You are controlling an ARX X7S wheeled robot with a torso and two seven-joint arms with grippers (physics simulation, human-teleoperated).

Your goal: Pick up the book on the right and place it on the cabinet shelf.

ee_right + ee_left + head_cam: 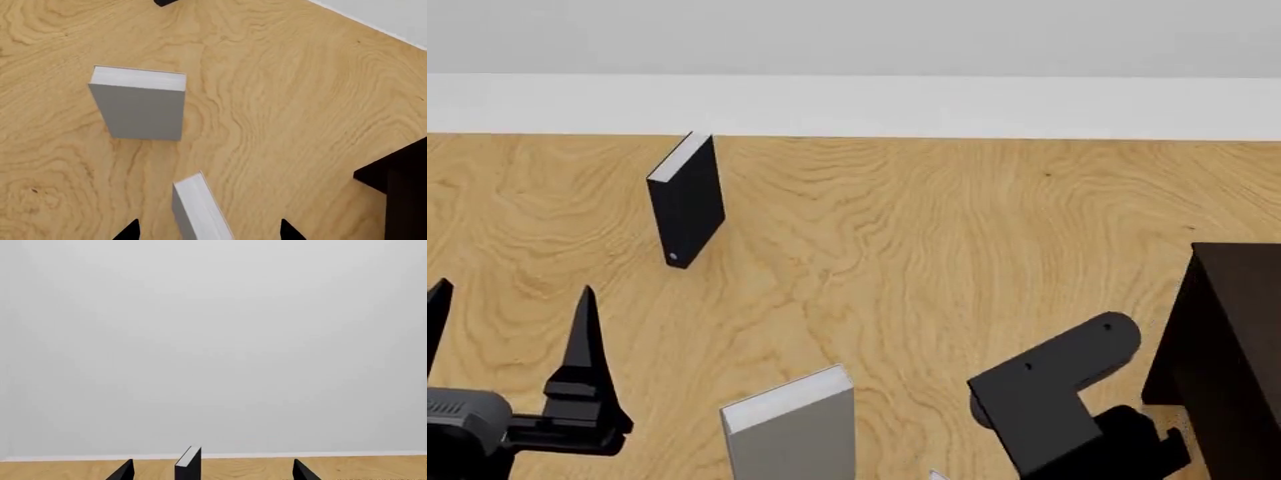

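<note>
While my right gripper hangs wide open, holding nothing, the book stands upright beyond its fingertips. Cabinet sits nearby.

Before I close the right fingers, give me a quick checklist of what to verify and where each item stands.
1. Right gripper open: ok, tips spread wide.
2. The book in the gap: not yet, it stands beyond the two tips and touches neither.
3. Right target: ok, the other grey book stands apart, farther out.
4. Fingers low enough for a firm hold: cannot tell, only the tips show.
5. Shelf opening free on the cabinet: cannot tell, only its dark outer panels show.
6. Left gripper out of the way: ok, open, empty, off to the side.
</note>
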